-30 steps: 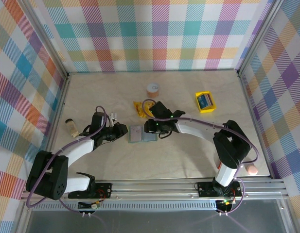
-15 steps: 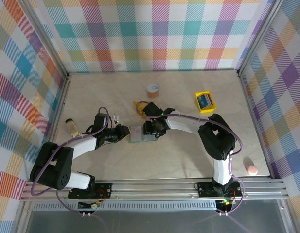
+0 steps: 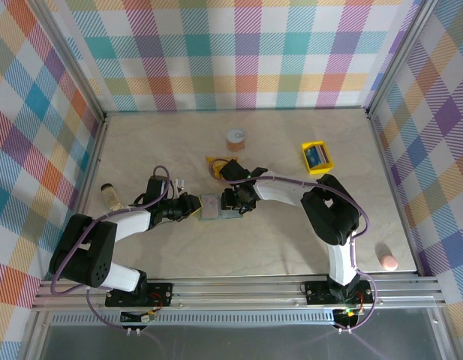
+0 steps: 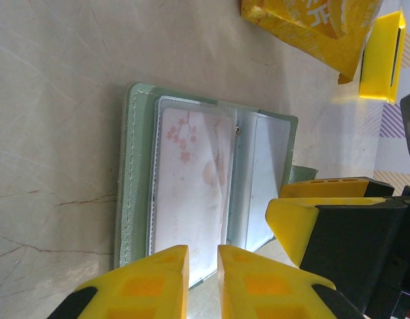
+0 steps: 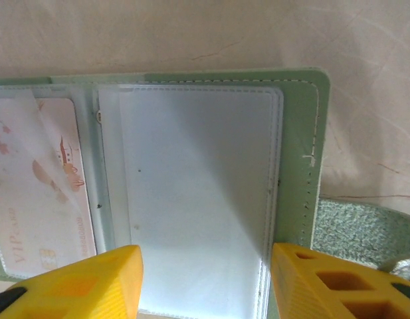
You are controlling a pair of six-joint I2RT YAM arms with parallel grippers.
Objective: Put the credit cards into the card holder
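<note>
The card holder [image 3: 217,206] lies open and flat on the table, sage green with clear sleeves [image 4: 135,193] [image 5: 298,133]. A pale card with pink print [image 4: 191,179] [image 5: 38,193] sits in its left sleeve. The right sleeve [image 5: 198,199] holds nothing. My left gripper [image 3: 193,207] [image 4: 203,269] is at the holder's left edge, nearly shut with nothing between its fingers. My right gripper [image 3: 233,201] [image 5: 205,286] is open, its fingers straddling the right sleeve. More credit cards [image 3: 316,155], blue on top, lie in a yellow tray [image 3: 318,170].
An orange-yellow snack packet [image 3: 214,166] [image 4: 311,26] lies just behind the holder. An orange roll [image 3: 236,137] stands farther back. A small bottle [image 3: 109,196] is at the left and a pink object [image 3: 389,262] at the near right. Checked walls enclose the table.
The right arm's elbow has swung left and its jaws have widened over the holder. The left gripper has come down at the holder's left edge.
</note>
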